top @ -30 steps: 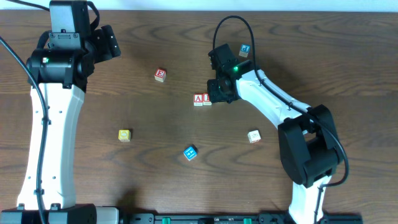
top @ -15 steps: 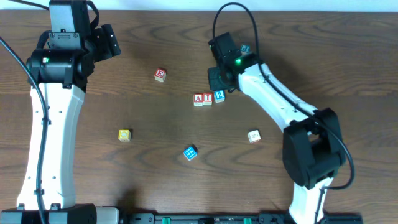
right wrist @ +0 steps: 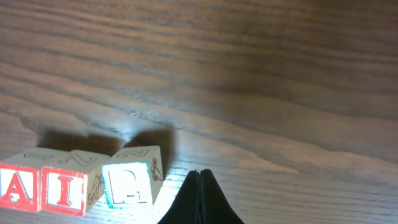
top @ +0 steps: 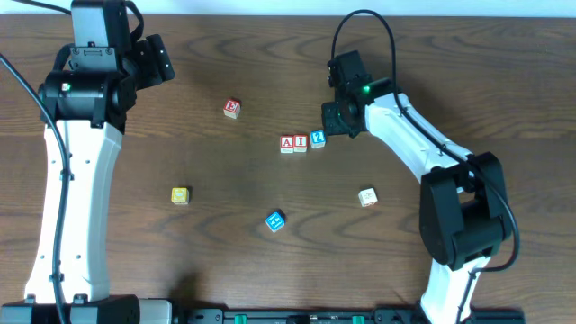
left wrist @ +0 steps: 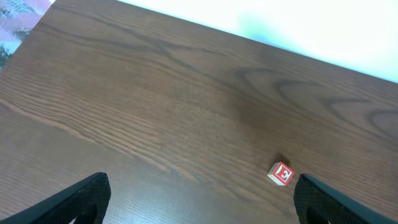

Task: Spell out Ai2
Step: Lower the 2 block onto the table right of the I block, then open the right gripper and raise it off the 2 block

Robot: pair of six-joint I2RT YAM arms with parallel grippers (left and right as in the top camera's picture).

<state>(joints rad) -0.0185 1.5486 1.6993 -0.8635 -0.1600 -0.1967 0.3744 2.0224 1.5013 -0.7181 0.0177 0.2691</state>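
Far left of the A, the left fingers (left wrist: 87,196) stand wide apart and hold nothing, hanging over bare counter (top: 225,261) at the far edge, presumably parked there to leave the middle free for the other arm. Left of the A lie three cubes that the word does not need: a yellow cube (top: 180,195) near the front, the red E (top: 232,109) towards the back, and a blue cube (top: 275,220) in front. The A (top: 287,143) itself is pale wood with a red letter in a red frame; the I (top: 300,142), of the same make, touches its right side. The 2 (top: 317,139), with a blue frame, sits just right of the I, turned slightly and a little out of line, so the row reads Ai2 and the spelling looks done bar straightening. Just right of the 2, the right fingers (right wrist: 200,199) are pressed shut on nothing, clear of it. A pale cube (top: 367,196) lies further right, near the front
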